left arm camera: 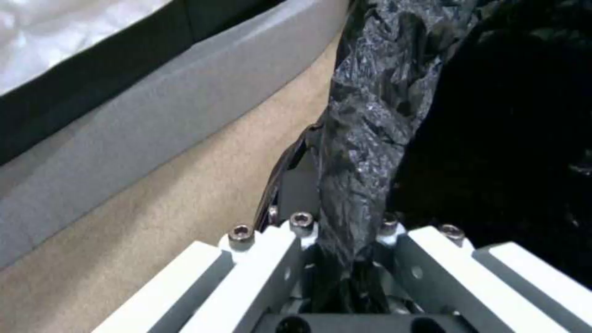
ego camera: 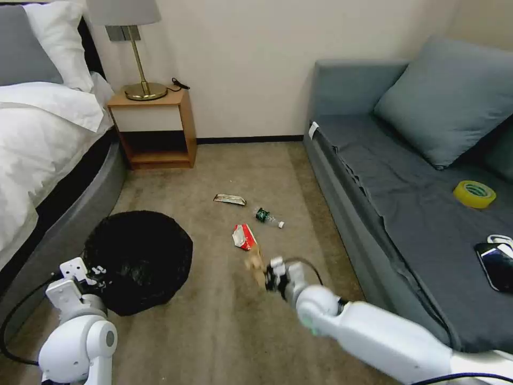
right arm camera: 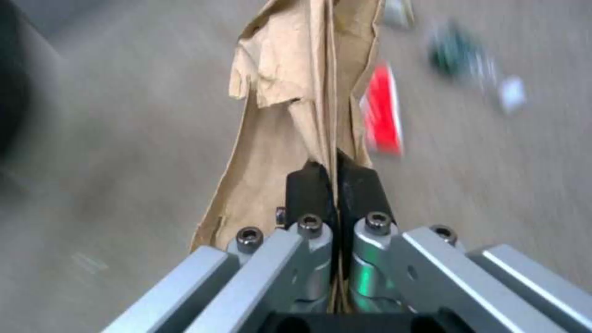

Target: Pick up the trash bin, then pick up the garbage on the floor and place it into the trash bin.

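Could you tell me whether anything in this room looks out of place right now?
Litter lies on the carpet between bed and sofa: a wrapper, a bottle and a red packet. A yellow tape roll sits oddly on the sofa.

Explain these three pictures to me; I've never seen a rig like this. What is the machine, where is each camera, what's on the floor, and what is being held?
This is a two-armed wheeled robot in a bedroom. The wide picture comes from its head, looking down at the carpet; the other two come from cameras on each wrist. The left gripper is shut on the black bag at the rim of the trash bin, seen close in the left wrist view. The right gripper pinches the crumpled brown paper between its fingers. On the carpet lie a red-and-white packet, a small bottle and a snack wrapper. A yellow tape roll lies on the sofa.
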Robot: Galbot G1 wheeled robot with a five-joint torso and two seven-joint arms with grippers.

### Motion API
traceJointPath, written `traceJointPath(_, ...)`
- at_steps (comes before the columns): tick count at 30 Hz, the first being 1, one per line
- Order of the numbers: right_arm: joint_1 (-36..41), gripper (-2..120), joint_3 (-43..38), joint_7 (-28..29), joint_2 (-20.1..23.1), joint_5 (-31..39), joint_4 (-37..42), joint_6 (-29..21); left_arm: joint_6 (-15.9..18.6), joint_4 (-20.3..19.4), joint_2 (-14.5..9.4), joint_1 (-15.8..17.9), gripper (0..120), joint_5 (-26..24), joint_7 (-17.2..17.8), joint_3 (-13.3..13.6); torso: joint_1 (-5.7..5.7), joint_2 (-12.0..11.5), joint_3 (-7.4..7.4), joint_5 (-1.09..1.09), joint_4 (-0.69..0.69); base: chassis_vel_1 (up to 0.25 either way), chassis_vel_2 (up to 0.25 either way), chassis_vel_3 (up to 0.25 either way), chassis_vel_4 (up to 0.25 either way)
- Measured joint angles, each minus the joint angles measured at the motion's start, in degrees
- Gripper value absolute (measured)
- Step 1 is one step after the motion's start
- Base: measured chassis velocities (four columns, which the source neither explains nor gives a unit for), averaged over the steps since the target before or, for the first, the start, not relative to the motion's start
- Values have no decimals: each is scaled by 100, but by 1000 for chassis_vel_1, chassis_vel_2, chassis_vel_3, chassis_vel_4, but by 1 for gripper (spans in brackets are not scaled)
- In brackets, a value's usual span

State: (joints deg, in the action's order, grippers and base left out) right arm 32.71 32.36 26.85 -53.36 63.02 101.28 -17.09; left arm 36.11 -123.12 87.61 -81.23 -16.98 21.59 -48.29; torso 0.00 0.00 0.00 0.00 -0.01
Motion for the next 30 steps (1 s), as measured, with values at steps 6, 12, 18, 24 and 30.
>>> traceJointPath(6,-473,0,-117,366,-341,739,920,-40,2,66,62,-6,1,109,1,62,0,0,0,-2,0,0,0,0,0)
traceJointPath(12,-829,0,691,715,-1540,888,797,104,2,78,182,-3,1,223,-6,132,0,0,0,0,4,0,0,0,0)
traceJointPath(18,-1187,0,1597,734,-2295,602,-68,396,2,41,272,-19,1,331,-13,181,0,0,0,-3,2,0,0,0,0)
traceJointPath(24,-1209,0,1882,743,-2545,419,-540,465,2,34,321,-19,1,362,-21,202,0,0,0,-2,1,0,0,0,0)
traceJointPath(30,-1077,9,2106,800,-2870,186,-950,507,-12,57,369,1,1,386,-29,226,0,0,0,-1,1,0,0,0,0)
